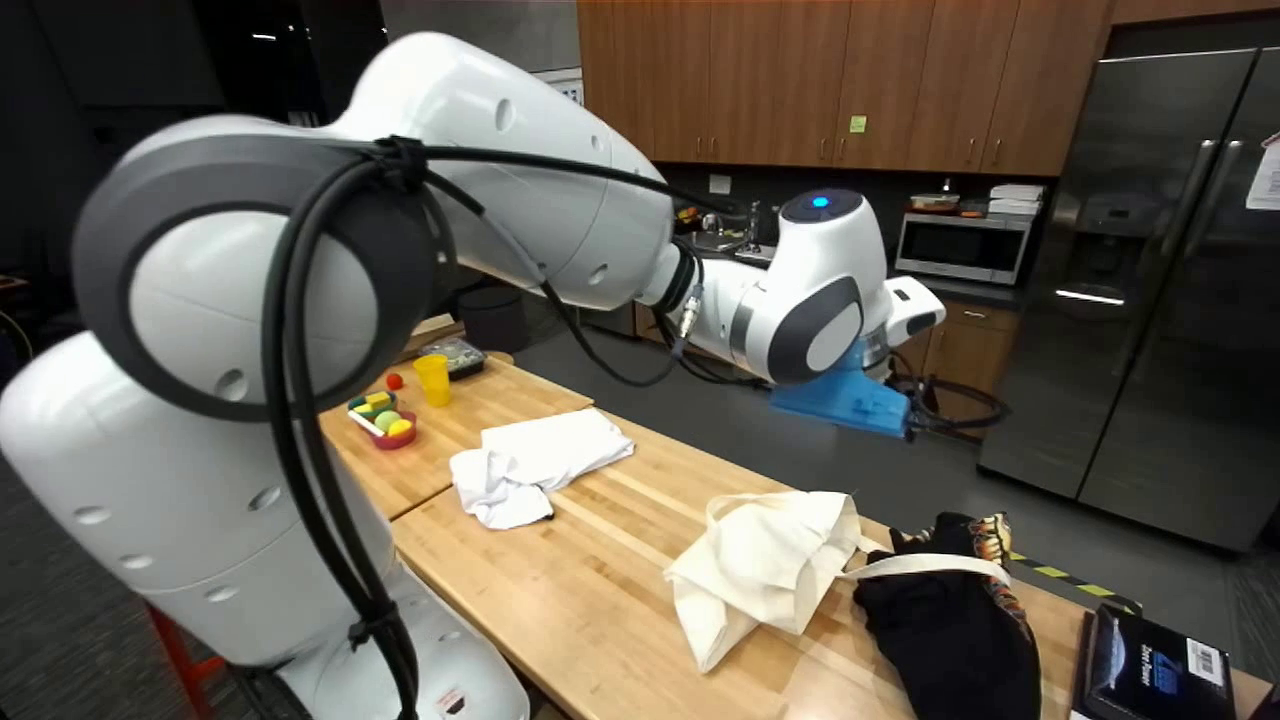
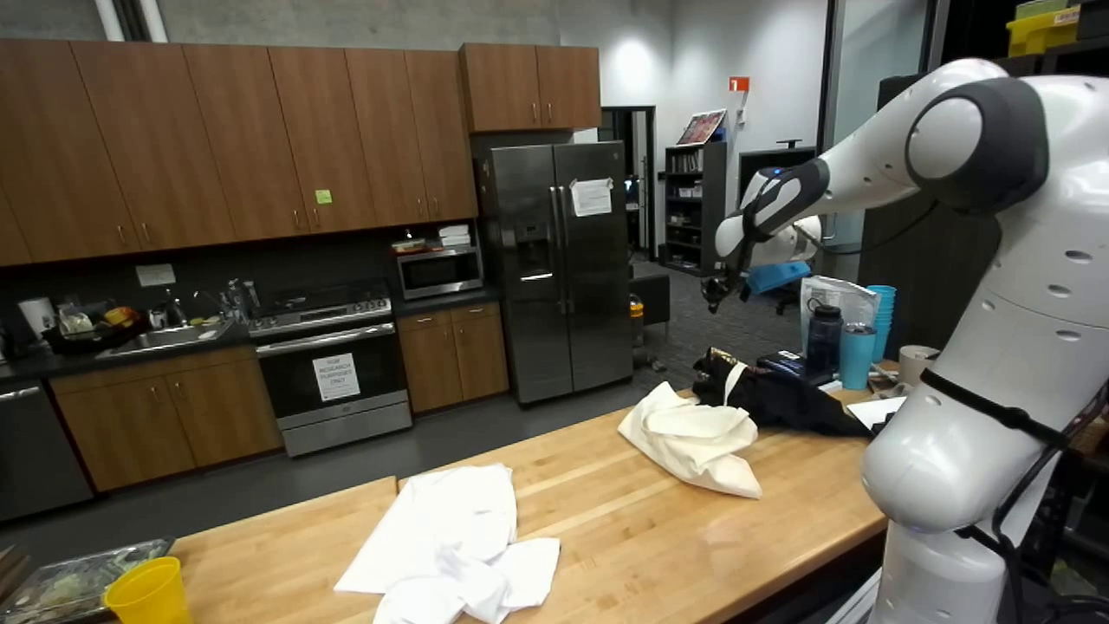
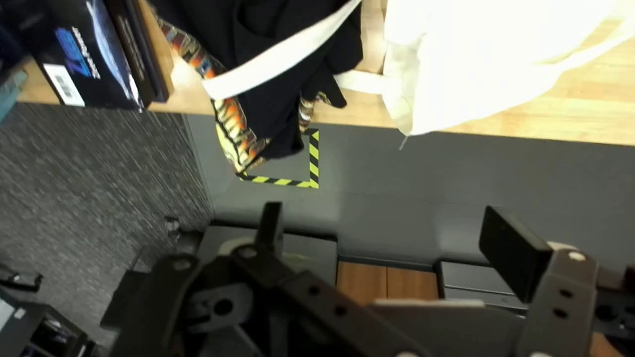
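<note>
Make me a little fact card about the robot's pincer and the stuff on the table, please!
Pincer: wide open, nothing in it, up in the air
Cream bag: crumpled on the wooden table
Black cloth: beside the bag, colourful edge, pale strap lying across it
White cloth: rumpled, also on the table
Yellow cup: standing upright

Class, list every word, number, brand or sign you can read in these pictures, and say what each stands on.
"FOR RESEARCH PURPOSES ONLY": sheet on the oven.
"Power", perhaps: black box; its other lettering is too blurred.
Barcode label on that box: too blurred.
Paper on the refrigerator: too small.
"1", perhaps: red wall sign.
Other print: too small or blurred.
</note>
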`<act>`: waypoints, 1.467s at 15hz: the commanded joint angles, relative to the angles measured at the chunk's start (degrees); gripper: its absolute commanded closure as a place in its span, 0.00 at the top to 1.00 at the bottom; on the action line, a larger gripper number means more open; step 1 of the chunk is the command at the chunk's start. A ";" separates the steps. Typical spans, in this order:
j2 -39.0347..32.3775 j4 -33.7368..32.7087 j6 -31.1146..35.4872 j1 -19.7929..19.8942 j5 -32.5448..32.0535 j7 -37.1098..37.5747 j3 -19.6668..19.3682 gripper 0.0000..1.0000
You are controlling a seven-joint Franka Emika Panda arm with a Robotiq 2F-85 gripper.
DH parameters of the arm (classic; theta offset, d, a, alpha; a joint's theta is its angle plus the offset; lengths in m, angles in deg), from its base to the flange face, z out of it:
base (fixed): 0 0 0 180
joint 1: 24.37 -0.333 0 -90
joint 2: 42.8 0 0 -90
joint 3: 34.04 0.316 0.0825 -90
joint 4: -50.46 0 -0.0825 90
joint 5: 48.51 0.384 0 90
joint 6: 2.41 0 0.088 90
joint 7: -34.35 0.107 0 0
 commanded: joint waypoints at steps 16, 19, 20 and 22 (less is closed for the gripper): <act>-15.23 10.04 -6.94 4.61 8.63 -5.39 3.33 0.75; -14.81 11.16 -3.21 4.31 9.86 -8.14 4.37 0.61; -14.66 11.44 -1.95 4.12 9.54 -8.60 4.78 0.54; -14.32 12.52 0.82 3.82 9.44 -9.95 5.76 0.38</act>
